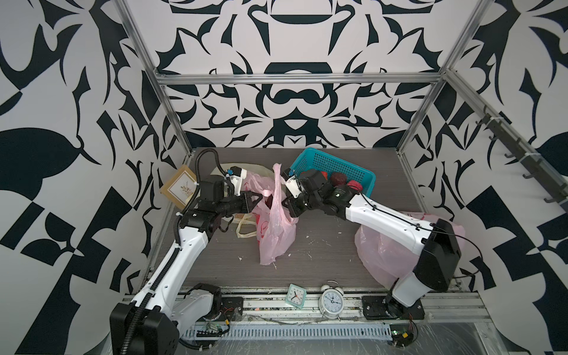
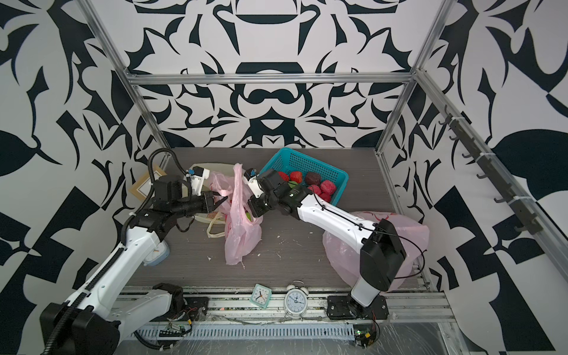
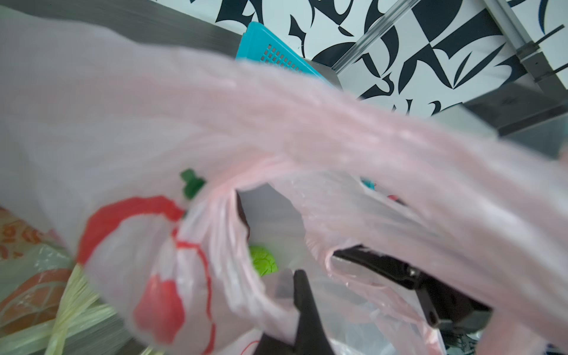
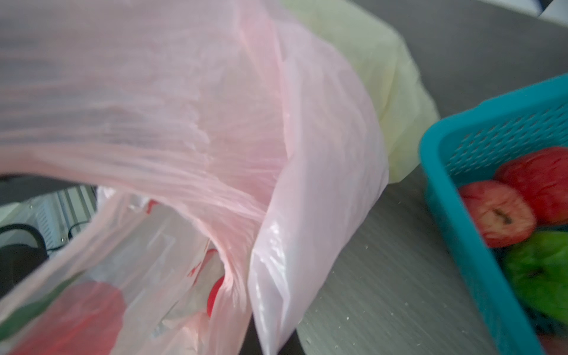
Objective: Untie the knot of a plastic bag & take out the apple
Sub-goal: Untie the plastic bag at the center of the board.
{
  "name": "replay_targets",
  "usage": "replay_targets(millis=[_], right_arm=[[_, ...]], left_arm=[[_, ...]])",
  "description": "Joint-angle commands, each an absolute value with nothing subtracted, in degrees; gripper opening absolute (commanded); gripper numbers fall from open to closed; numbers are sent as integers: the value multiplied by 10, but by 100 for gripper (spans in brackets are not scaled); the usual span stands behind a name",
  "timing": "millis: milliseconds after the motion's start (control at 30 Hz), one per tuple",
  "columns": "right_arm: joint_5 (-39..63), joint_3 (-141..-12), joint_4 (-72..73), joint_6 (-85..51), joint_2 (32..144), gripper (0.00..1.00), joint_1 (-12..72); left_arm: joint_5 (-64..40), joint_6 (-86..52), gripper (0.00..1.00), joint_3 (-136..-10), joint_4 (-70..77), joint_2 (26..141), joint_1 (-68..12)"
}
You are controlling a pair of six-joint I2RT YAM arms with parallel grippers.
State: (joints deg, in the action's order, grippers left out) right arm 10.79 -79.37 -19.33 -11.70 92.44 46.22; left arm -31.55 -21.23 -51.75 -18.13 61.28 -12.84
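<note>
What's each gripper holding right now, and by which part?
Left gripper is shut on the pink translucent plastic bag, at the mouth rim nearest it. Right gripper is shut at the opposite rim, apparently pinching film; the contact is hidden.

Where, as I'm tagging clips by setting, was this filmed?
Probably a robotics lab test cell: silver aluminium frame rails, walls papered in a bold black-and-white pattern, and twin white-and-black robot arms bolted to a metal base rail.

I work in a robotics lab cell: an aluminium frame (image 1: 295, 78) carries black-and-white patterned panels (image 1: 295, 30) around my desk (image 1: 322, 252). At the near edge, my arm bases (image 1: 393, 305) bolt to a rail (image 1: 455, 302) beside a slotted cable duct (image 1: 285, 333) and bare wiring (image 1: 402, 336).
</note>
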Motion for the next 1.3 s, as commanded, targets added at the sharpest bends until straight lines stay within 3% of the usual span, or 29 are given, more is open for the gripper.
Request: replay_targets(millis=[0,233,433,700,867,900,1033,1100,1267], right_arm=[[85,-794,-123,-127,909,0,430],[248,-804,-94,-190,953,0,315],[387,-811,-32,-252,1019,0,237],[418,-835,-13,-272,1067,0,187],[442,-865,-53,-245,1093,0,187],[457,-861,-42,-248,1090,6,190],[415,-828,-35,-221,1033,52,205],[367,-809,-34,-215,998,67,206],[209,-740,-27,-205,889,73,215]], left_arm=[[-338,-168,0,-533,-271,616,-117],[-351,-149,0,-500,-378,584,-58],[-353,-174,0,-445,-376,577,-27],[-264,-174,0,-450,-430,580,-25],[-266,-174,0,-453,-432,579,-25],[-278,-174,0,-454,-430,578,-25],[-315,-175,0,-461,-417,570,-26],[-318,-179,0,-465,-414,563,-26],[-338,-192,0,-470,-408,551,-30]])
